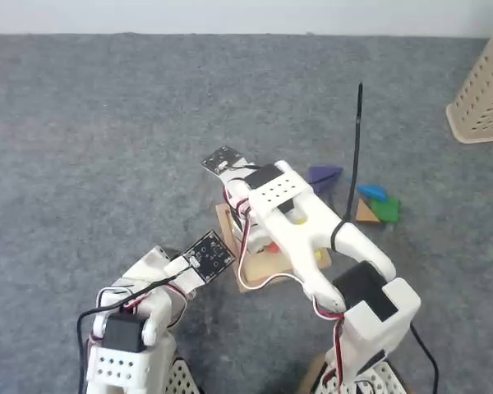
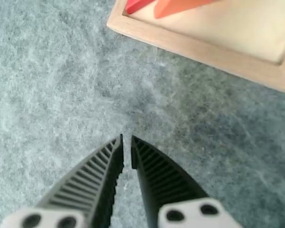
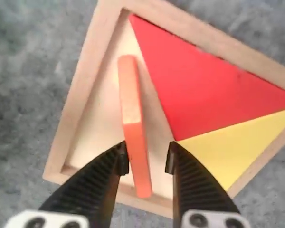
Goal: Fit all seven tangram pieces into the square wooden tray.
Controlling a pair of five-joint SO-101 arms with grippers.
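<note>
The square wooden tray (image 3: 76,123) holds a red triangle (image 3: 209,90) and a yellow triangle (image 3: 228,147), both lying flat. An orange piece (image 3: 133,142) stands on its edge in the bare part of the tray, between the fingers of my right gripper (image 3: 147,152). It touches one finger, and a gap shows at the other, so the gripper is open. My left gripper (image 2: 127,140) is shut and empty over the carpet, just off a corner of the tray (image 2: 194,47). The right arm (image 1: 312,230) covers most of the tray (image 1: 255,283).
Loose pieces lie on the grey carpet beyond the tray: purple (image 1: 324,174), blue (image 1: 372,193), green (image 1: 386,209) and a brown-orange triangle (image 1: 364,212). A beige perforated container (image 1: 485,90) stands at the far right. A black cable (image 1: 355,156) rises from the right arm.
</note>
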